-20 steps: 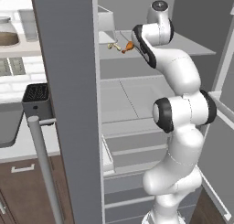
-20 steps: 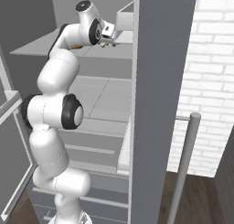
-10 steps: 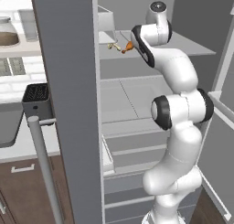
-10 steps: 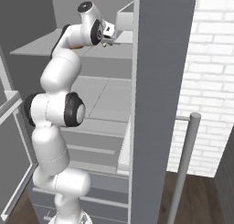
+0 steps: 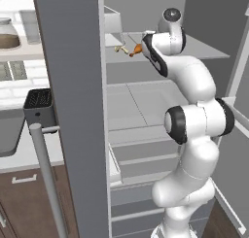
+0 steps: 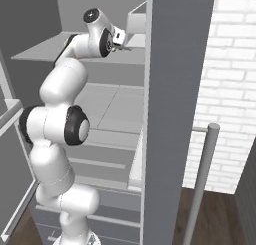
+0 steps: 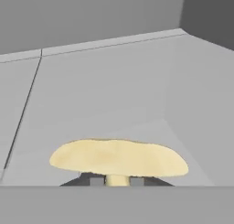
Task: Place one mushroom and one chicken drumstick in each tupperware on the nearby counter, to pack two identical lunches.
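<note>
**Mushroom clamped between the fingers on the upper fridge shelf**

Hand view: the mushroom [image 7: 118,158] sits directly above the gripper [image 7: 117,181], its short pale stem pinched between the two dark fingertips [image 7: 96,181]. The jaws are drawn in tight on the stem, so the gripper is closed on the mushroom. The cap spreads wide and low over both tips, pale yellow-beige with a smooth, slightly uneven rim; the stem is lighter and mostly hidden. Behind it lies the flat grey shelf [image 7: 105,90] and a grey side wall.

Left base view: the arm reaches up to the top shelf of the open fridge. A chicken drumstick [image 5: 135,49], orange-brown, lies on that shelf just beside the hand, with a small tan piece [image 5: 118,49] next to it, too small to identify.
</note>
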